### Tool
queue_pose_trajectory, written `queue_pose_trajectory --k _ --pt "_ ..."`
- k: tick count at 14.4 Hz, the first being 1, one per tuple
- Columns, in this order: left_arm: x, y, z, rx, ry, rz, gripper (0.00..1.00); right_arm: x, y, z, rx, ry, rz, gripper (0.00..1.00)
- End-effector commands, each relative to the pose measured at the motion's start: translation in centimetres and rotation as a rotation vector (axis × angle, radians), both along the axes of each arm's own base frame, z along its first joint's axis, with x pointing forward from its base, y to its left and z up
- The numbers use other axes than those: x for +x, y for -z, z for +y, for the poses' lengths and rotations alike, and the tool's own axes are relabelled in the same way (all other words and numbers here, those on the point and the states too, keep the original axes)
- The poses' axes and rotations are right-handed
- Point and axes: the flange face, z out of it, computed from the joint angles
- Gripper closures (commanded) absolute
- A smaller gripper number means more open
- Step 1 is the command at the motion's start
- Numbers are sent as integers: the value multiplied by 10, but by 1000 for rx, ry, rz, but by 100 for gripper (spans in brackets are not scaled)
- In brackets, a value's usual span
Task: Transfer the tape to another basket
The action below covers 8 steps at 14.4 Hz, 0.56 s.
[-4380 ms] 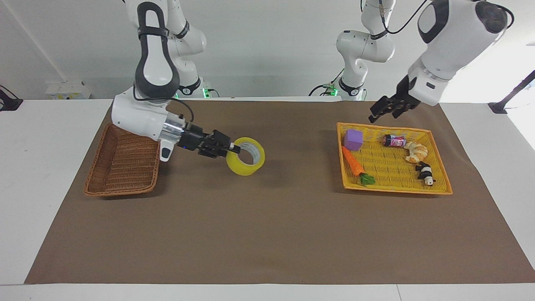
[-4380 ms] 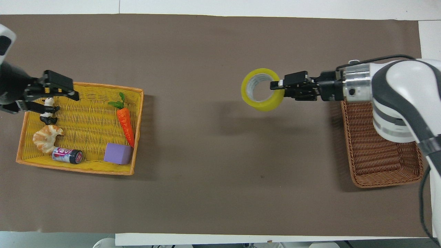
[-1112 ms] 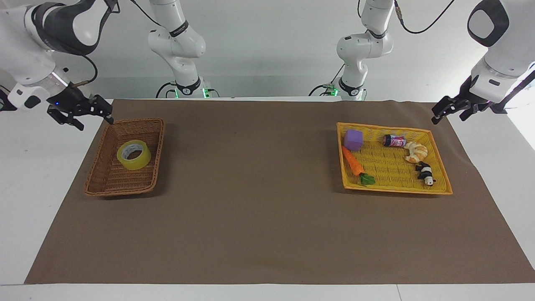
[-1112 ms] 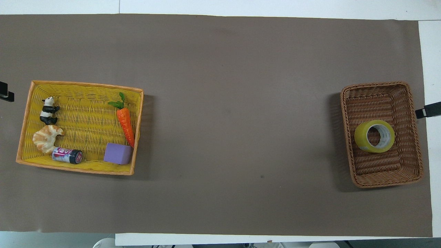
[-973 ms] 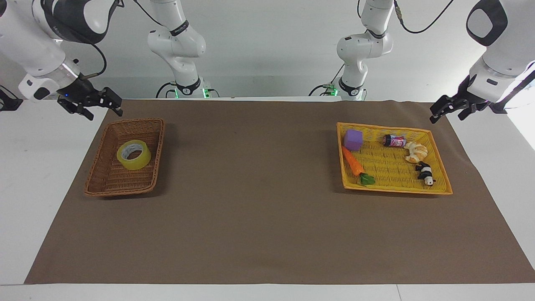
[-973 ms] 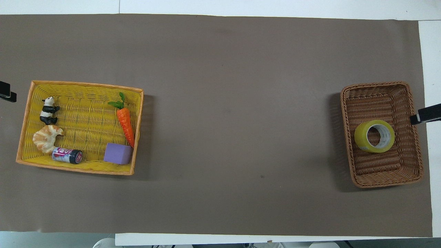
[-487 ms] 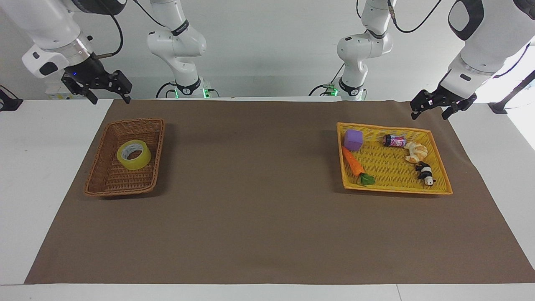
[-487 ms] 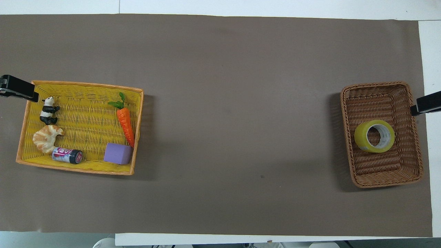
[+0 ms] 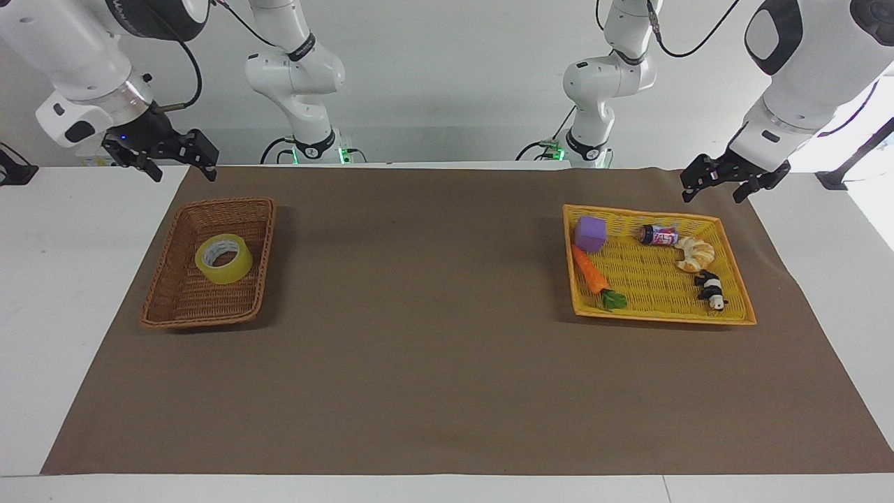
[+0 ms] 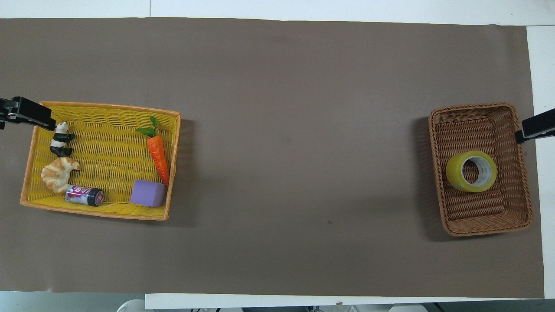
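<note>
I've got the yellow tape roll (image 9: 223, 258) lying flat in the brown wicker basket (image 9: 174, 307) at the right arm's end of the table, its white core facing up, sitting toward the half of the basket nearer the robots, nothing gripping it. My right gripper (image 9: 180, 165) hangs in the air over the edge of the brown mat (image 9: 433, 391) just by the basket's outer side, fingers spread apart and holding nothing. My left gripper (image 9: 715, 187) is up over the mat beside the outer end of the yellow-orange tray (image 9: 663, 318), fingers also parted and empty. In the overhead view only the tips show: the right gripper's (image 10: 535, 129) at the basket's rim (image 10: 477, 106), the left's (image 10: 27, 116) at the tray's corner (image 10: 108, 106). In the tray I see a purple block (image 9: 591, 232), a toy carrot (image 9: 590, 276), a small can (image 9: 658, 235) on its side, a croissant (image 9: 694, 253) and a little panda figure (image 9: 710, 288).
</note>
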Motion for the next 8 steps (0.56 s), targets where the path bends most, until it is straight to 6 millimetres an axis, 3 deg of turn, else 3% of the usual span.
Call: queue_pose_trajectory --k 1,8 --pt "-1 0 6 2 1 -10 1 2 2 0 -16 10 -2 0" --pt "-1 0 10 2 -7 -10 1 2 2 -1 -16 12 -6 0"
